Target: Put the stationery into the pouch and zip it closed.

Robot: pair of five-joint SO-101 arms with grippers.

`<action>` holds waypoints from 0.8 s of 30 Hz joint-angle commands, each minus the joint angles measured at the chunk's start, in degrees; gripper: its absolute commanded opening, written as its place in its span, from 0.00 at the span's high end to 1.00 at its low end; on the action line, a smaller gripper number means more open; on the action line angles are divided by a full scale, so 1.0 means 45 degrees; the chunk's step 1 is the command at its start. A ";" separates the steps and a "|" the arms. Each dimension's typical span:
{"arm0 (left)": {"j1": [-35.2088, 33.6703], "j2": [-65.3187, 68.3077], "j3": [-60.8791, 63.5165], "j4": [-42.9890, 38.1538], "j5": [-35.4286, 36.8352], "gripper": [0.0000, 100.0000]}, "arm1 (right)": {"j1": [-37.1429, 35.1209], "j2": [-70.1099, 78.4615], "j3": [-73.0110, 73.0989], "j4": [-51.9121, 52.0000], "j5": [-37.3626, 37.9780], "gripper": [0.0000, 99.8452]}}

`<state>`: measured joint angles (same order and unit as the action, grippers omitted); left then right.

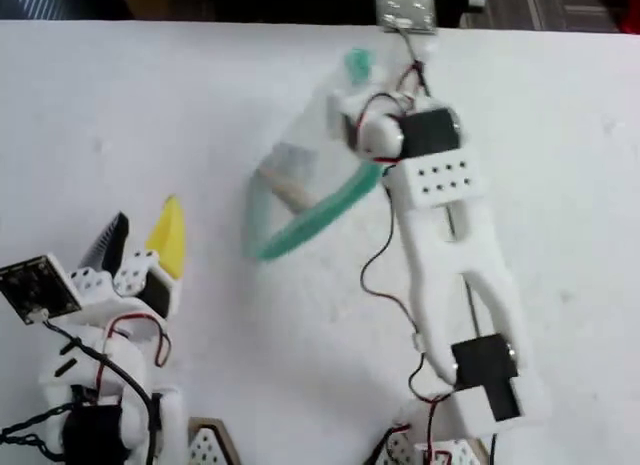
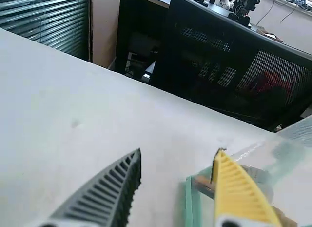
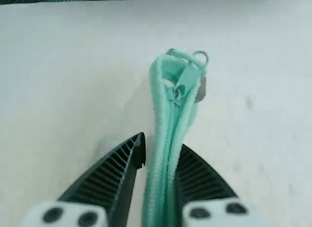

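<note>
Mint-green zip [image 3: 165, 188] of the clear pouch [image 1: 305, 165] was pinched between the jaws of the right gripper [image 3: 162, 141], probably to hold the mouth steady. The slider [image 3: 184, 85] sat at the band's far end, so zipping looked barely begun or not begun. The pouch lay mid-worktop [image 1: 150, 115] with a tan stick [image 1: 287, 190], likely a pencil, inside. The left gripper [image 1: 146, 210] was spread wide, near the pouch and apart from it, pointing at it, likely ready to help.

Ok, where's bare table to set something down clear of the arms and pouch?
Bare table lies left of the pouch, beyond the left claw, and again right of the right arm. Crowded: around the pouch, where the right claw holds it.
</note>
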<state>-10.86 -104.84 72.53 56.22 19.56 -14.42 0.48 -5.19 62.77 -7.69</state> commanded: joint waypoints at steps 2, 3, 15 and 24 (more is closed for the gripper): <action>0.0518 0.0010 -0.0059 -0.0332 0.0156 0.75 | 0.0733 0.0147 0.4239 -0.2647 0.0762 0.98; 0.0576 0.0010 -0.0059 -0.0332 0.0156 0.75 | 0.0811 0.0147 0.4708 -0.2901 0.0781 0.98; 0.0596 0.0010 0.1172 -0.1680 0.0176 0.75 | 0.1221 0.0264 0.7306 -0.3389 0.0801 0.98; 0.1241 0.0010 0.1172 -0.1582 0.0156 0.75 | 0.1455 0.0303 0.7365 -0.3995 0.3145 0.98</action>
<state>-7.78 -104.75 78.33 50.42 19.74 -6.95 1.89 27.87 45.54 0.84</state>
